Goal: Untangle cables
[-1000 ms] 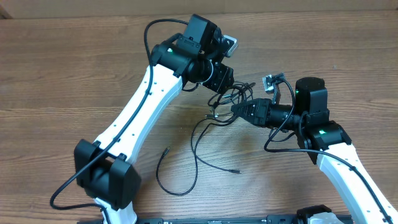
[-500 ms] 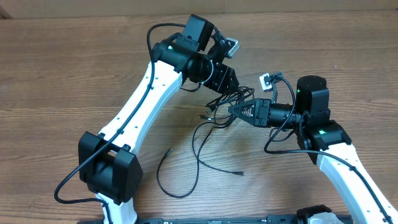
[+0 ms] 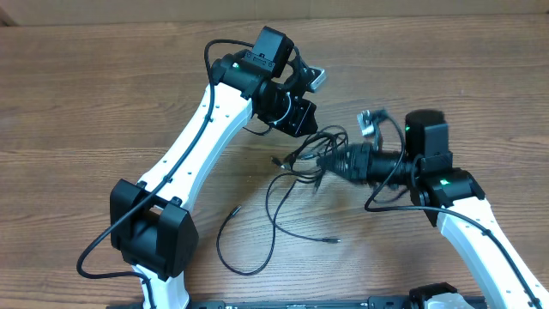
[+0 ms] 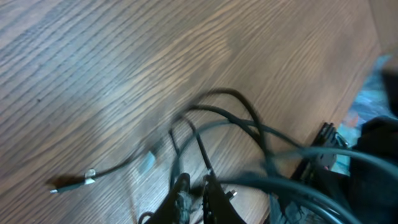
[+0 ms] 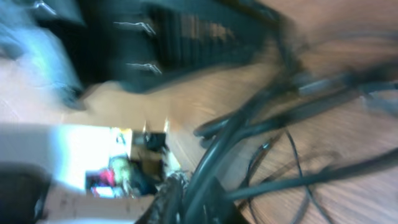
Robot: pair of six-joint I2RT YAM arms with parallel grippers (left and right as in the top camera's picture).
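Several thin black cables [image 3: 296,160] are bunched at mid table between my two grippers. Loose strands trail toward the front, with a plug [image 3: 330,240] on the wood and another end [image 3: 233,209] to its left. My left gripper [image 3: 305,122] is just behind the bunch. In the left wrist view its fingers [image 4: 198,183] are pinched on a thin cable, with looped cables [image 4: 249,118] beyond them. My right gripper [image 3: 324,161] is at the right of the bunch, blurred. In the right wrist view its fingers [image 5: 186,193] are starting to open around a cable [image 5: 261,112].
The wooden table [image 3: 103,103] carries only the cables. A silver-tipped plug [image 4: 71,182] lies on the wood in the left wrist view. The thicker arm wires [image 3: 386,184] hang by the right arm. The left arm's base [image 3: 150,240] stands at the front left.
My left gripper has moved slightly toward the front. My right gripper has turned and shifted slightly toward the front. The bunch is stretched between them, and the trailing strands slid a little right.
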